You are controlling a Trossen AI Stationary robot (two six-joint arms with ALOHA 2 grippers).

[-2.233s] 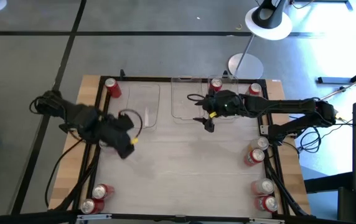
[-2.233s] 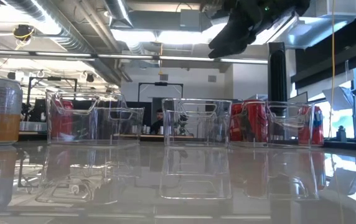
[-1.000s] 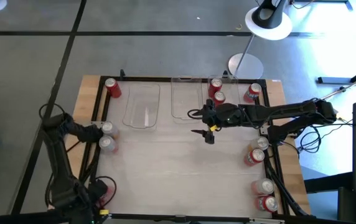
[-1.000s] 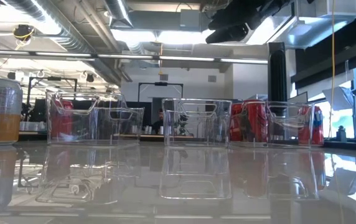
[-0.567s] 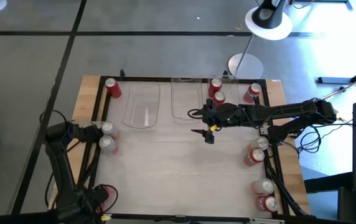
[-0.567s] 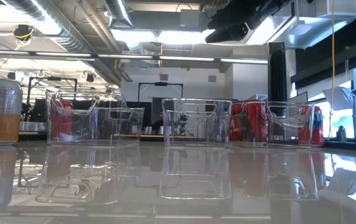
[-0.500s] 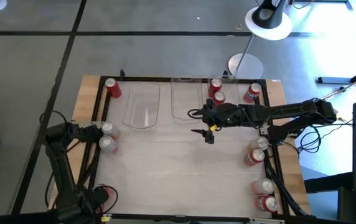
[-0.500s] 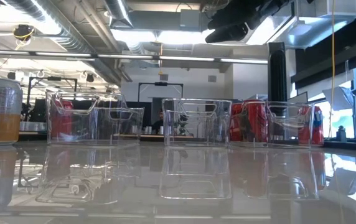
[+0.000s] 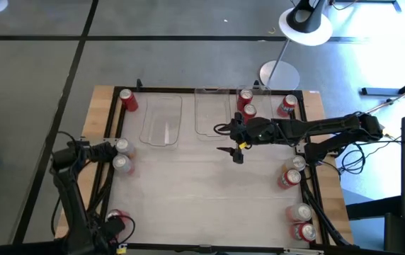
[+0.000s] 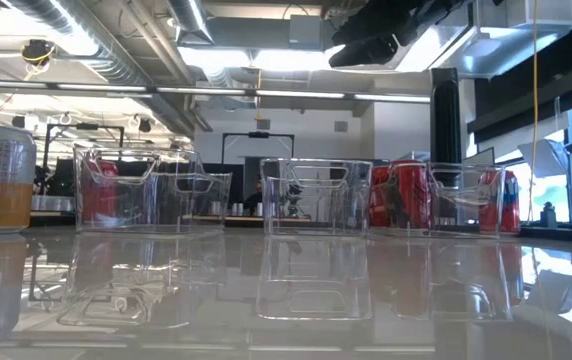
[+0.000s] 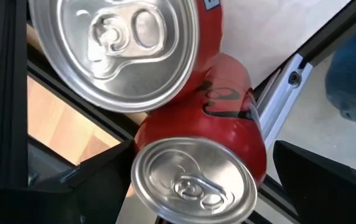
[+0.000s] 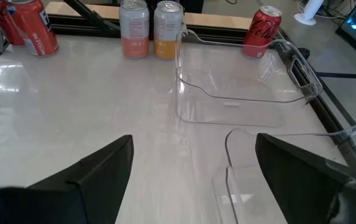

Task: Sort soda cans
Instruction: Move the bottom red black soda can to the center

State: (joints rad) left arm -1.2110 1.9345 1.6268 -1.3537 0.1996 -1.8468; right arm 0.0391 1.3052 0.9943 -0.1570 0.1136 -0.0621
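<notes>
Left wrist view: the left end effector (image 11: 190,186), fingers spread, straddles a red can (image 11: 203,162).

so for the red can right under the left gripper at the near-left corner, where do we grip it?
Grip the side wall just below the rim, coming straight down. The red can stands upright, silver lid facing the left gripper, whose dark fingers flank it. A second can touches one side, so probably place the fingers on the two free flanks.
</notes>
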